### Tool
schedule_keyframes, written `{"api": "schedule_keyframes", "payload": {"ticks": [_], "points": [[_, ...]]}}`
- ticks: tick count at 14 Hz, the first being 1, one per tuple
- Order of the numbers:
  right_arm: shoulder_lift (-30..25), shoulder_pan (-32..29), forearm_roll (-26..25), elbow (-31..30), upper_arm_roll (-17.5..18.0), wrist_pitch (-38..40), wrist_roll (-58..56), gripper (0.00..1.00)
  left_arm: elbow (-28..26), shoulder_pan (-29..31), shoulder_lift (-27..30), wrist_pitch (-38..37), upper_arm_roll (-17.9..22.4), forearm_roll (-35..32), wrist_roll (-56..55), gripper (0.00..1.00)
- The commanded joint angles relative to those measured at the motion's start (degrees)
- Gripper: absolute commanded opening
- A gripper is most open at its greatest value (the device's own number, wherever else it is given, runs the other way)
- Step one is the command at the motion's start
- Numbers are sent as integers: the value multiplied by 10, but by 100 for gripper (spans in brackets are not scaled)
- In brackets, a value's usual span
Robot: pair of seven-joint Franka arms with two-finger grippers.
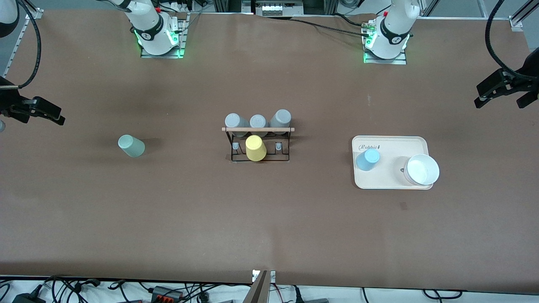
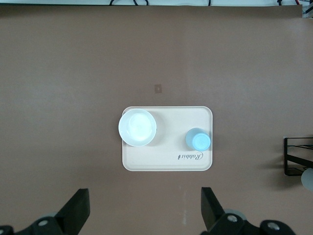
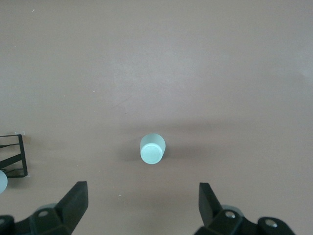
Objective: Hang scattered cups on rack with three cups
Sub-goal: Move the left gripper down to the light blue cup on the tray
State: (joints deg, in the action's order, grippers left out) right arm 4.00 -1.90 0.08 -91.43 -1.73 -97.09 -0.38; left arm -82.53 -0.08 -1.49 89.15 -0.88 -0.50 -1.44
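A pale green cup point(image 1: 131, 146) point(image 3: 152, 149) stands alone on the brown table toward the right arm's end. A light blue cup point(image 1: 368, 160) point(image 2: 198, 139) stands on a cream tray point(image 1: 391, 145) point(image 2: 171, 117) toward the left arm's end. Between them, mid-table, is the black wire rack point(image 1: 278, 129) with a wooden rod across its top; its edge shows in both wrist views point(image 2: 298, 156) point(image 3: 12, 154). My right gripper point(image 1: 33, 118) point(image 3: 142, 188) hangs open high over the table by the green cup. My left gripper point(image 1: 501, 99) point(image 2: 145, 196) hangs open high over the table by the tray. Neither holds anything.
The rack carries three grey cups point(image 1: 257, 122) along its row farther from the camera and a yellow cup point(image 1: 255, 148) on its nearer side. A white bowl point(image 1: 422, 169) point(image 2: 137, 127) sits on the tray beside the blue cup. Cables run along the table's edges.
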Motion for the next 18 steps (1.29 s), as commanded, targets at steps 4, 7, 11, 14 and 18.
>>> {"api": "schedule_keyframes", "payload": {"ticks": [4,7,11,14,18], "points": [[-20,-8,2,-24,8,-8,-8,100,4,-1,-21,-13,-17,1,-3,100],[-16,-8,2,-23,8,-12,-8,100,-5,-15,-61,-2,-25,2,-25,100],[-13,-8,3,-23,9,-12,-8,100,-86,-55,-94,103,-25,4,-98,100],[-5,-2,1,-20,9,-11,-8,100,-173,-73,-96,213,-26,4,-151,100],[1,-2,3,-13,9,-12,-7,100,-239,-97,-139,303,-28,4,-187,100]]}}
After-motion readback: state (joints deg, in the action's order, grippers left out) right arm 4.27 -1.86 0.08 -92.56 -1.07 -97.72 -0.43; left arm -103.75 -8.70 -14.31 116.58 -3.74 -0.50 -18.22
